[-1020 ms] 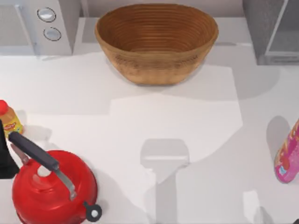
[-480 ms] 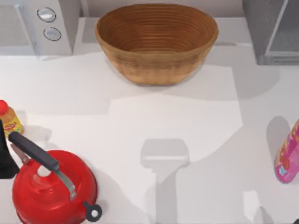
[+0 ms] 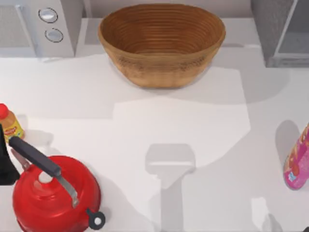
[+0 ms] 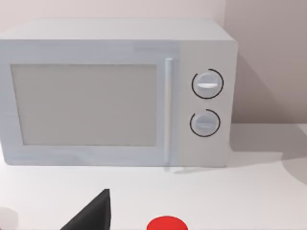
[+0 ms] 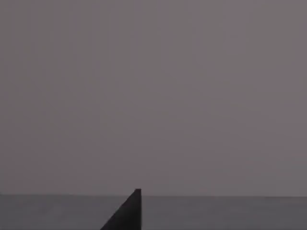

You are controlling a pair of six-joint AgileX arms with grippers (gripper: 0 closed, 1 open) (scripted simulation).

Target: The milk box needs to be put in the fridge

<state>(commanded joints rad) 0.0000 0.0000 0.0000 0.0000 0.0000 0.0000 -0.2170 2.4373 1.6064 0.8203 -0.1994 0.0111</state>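
The milk box is out of view. The fridge [image 3: 279,30], a big grey box with a dark speckled side and a paler panel, stands at the table's back right corner. My left gripper [image 3: 5,162] is a dark shape at the table's left edge, between the small orange bottle [image 3: 9,123] and the red kettle [image 3: 55,193]. A black tip of it [image 4: 91,216] shows in the left wrist view, facing the microwave [image 4: 115,93]. A black tip of my right gripper [image 5: 127,213] shows in the right wrist view against a plain grey surface.
A large wicker basket [image 3: 161,41] sits at the back centre. The light-grey microwave [image 3: 36,26] with two round dials is at the back left. A pink bottle [image 3: 298,162] stands at the right edge. The kettle's dark handle [image 3: 36,157] points up and left.
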